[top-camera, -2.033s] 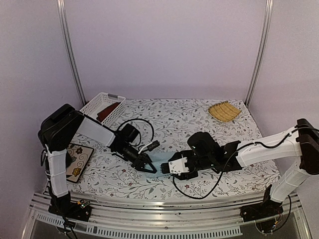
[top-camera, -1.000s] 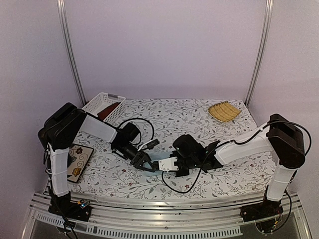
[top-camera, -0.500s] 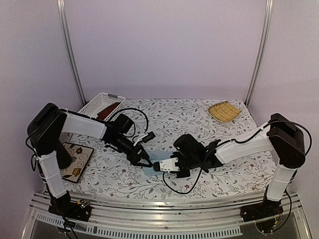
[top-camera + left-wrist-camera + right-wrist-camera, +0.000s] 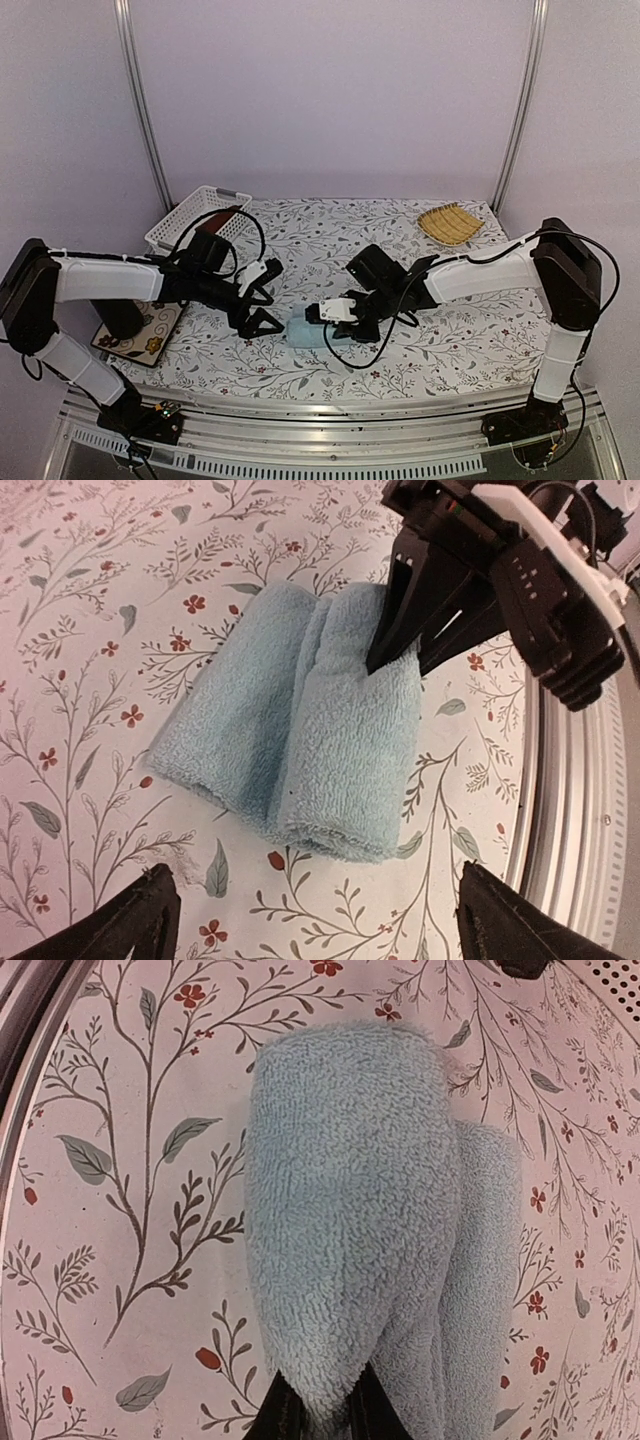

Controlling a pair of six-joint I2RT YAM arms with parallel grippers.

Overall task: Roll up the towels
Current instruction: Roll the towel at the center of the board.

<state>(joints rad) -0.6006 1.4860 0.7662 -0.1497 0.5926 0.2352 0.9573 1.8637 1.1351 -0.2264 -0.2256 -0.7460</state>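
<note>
On tablecloth (image 4: 90, 610): blue towel (image 4: 300, 750) pinched by right fingers (image 4: 392, 620); left fingers (image 4: 145, 925) spread, apart.

The blue towel (image 4: 300, 730) sits front and centre on the table (image 4: 450, 340): pale terry, rolled over into two soft lobes with a crease running between them. One end is pinched in the right fingers (image 4: 395, 620), and the rest lies on the table. The red towel (image 4: 213, 220), dark rust, lies back left in the basket (image 4: 170, 225), only partly in view.
</note>
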